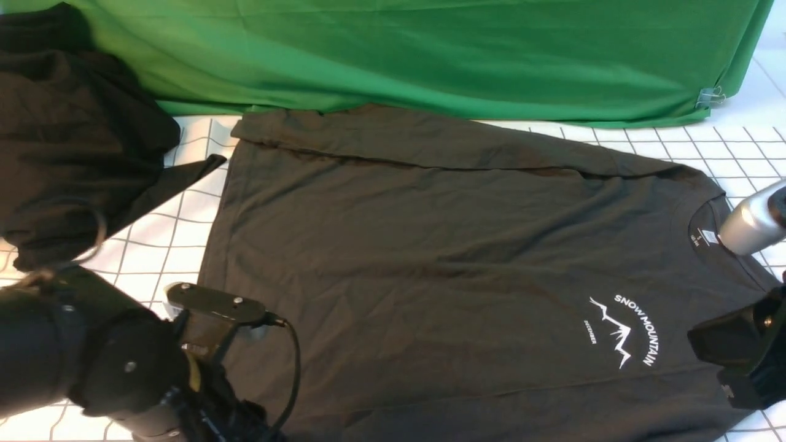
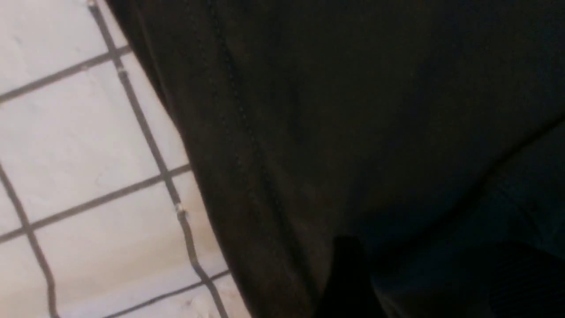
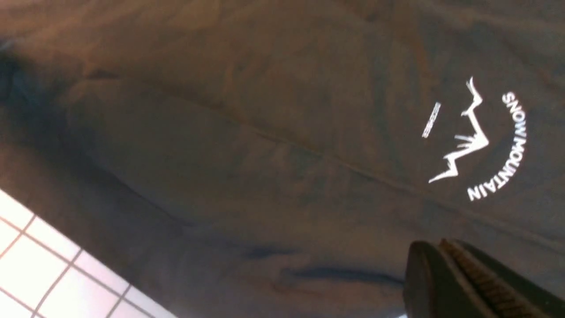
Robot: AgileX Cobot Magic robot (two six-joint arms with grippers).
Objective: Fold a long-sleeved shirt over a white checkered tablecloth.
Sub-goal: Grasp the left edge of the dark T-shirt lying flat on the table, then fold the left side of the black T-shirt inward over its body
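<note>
The long-sleeved shirt (image 1: 430,258) lies flat, chest print up, on the white checkered tablecloth (image 1: 178,227) covering the table. It takes up most of the middle and right of the front view. Its long axis runs side to side across the table: the collar and neck label (image 1: 707,236) point to the robot's right, the hem to its left. A long band of fabric lies doubled over along the far edge, which I judge to be 1 sleeve already laid in so the body makes a neat rectangle.

The 2 arms sit at opposite ends of the near edge, probably so the shirt can be lifted evenly along its length. The right fingers (image 3: 426,287) are pressed together just beside the print. Whether they nip any fabric I cannot tell. The left fingers (image 2: 348,282) hang low over the hem corner, and only 1 dark tip shows clearly, but they are over half open. Whether they are still moving I cannot tell.

A blacker garment (image 1: 67,135) is heaped at the far left, touching the green cloth (image 1: 430,55).
</note>
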